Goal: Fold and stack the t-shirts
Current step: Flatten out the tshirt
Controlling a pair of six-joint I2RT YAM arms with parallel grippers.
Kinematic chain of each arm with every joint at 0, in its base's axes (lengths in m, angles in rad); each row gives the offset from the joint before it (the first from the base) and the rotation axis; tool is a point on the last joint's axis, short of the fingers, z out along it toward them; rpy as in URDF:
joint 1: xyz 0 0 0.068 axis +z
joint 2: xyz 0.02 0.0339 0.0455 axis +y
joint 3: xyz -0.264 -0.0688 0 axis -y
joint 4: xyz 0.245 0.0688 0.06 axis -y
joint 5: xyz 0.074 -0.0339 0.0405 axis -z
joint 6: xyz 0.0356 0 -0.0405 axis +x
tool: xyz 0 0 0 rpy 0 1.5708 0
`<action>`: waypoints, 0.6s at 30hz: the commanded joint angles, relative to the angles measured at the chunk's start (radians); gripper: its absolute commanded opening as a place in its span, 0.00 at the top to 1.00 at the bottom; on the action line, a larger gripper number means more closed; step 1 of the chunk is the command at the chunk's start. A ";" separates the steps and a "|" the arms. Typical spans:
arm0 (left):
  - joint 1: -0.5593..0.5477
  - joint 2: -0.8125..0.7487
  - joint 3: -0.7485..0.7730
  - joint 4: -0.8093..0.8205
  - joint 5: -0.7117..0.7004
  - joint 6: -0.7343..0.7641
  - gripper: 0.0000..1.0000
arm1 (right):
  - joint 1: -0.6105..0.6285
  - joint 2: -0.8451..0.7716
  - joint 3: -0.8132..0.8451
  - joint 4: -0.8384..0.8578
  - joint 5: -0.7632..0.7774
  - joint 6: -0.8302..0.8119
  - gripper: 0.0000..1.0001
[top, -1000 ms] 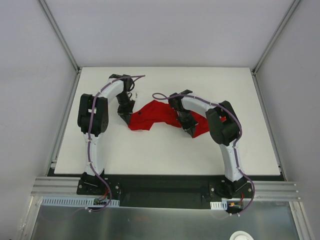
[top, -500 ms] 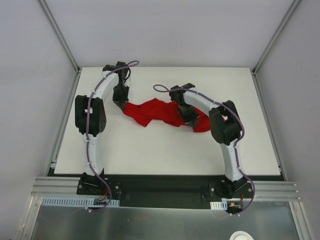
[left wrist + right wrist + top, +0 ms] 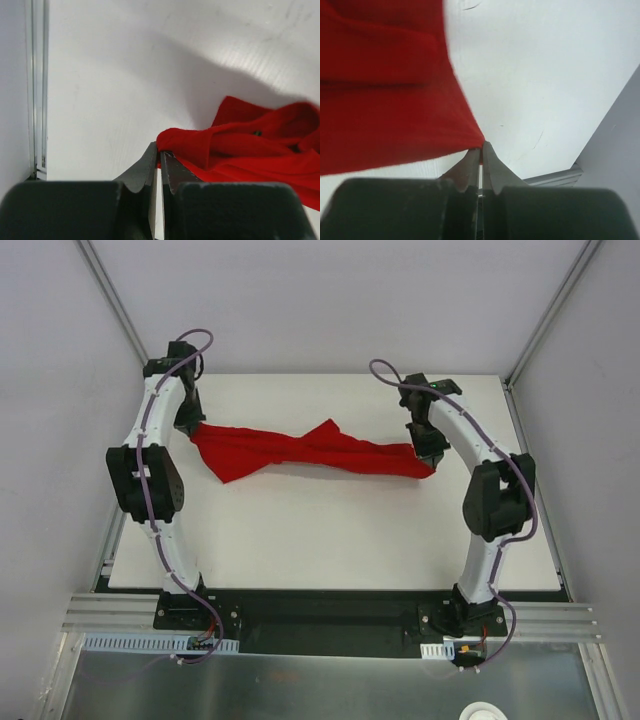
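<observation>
The left gripper (image 3: 159, 150) has its jaws pinched together on a corner of the red t-shirt (image 3: 250, 145). In the left wrist view the cloth bunches just right of the fingertips and runs off the right edge in soft folds. The right gripper (image 3: 481, 148) is likewise closed tight on a thin edge of the same shirt, and in its wrist view the fabric fans up from the fingertips to fill the upper left of the frame.

From above, the t-shirt spans a long band across the far half of the white table (image 3: 330, 530), from the left gripper at the upper left to the right gripper at the upper right. It has a gathered twist near the middle and a wider flap drooping at its left end. Whether the cloth rests on the table or hangs just over it cannot be told from above; the left wrist view shows a soft shadow on the table beyond the cloth.

Only the top view shows both arms bowed outward, with purple cables along them. Both wrist views show the metal rail (image 3: 37, 85) at the table's edge up close. The right wrist view shows the grey side wall (image 3: 615, 140) at lower right.
</observation>
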 commanded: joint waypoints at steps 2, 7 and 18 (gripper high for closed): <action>0.091 -0.051 0.019 -0.006 -0.024 -0.020 1.00 | -0.063 -0.115 0.006 -0.026 0.043 -0.023 0.99; 0.112 -0.076 -0.081 0.000 0.033 -0.020 1.00 | -0.082 -0.132 -0.038 -0.014 0.003 -0.023 0.99; 0.108 -0.087 -0.284 -0.007 -0.007 -0.025 1.00 | -0.029 -0.172 -0.217 0.035 0.037 0.003 0.99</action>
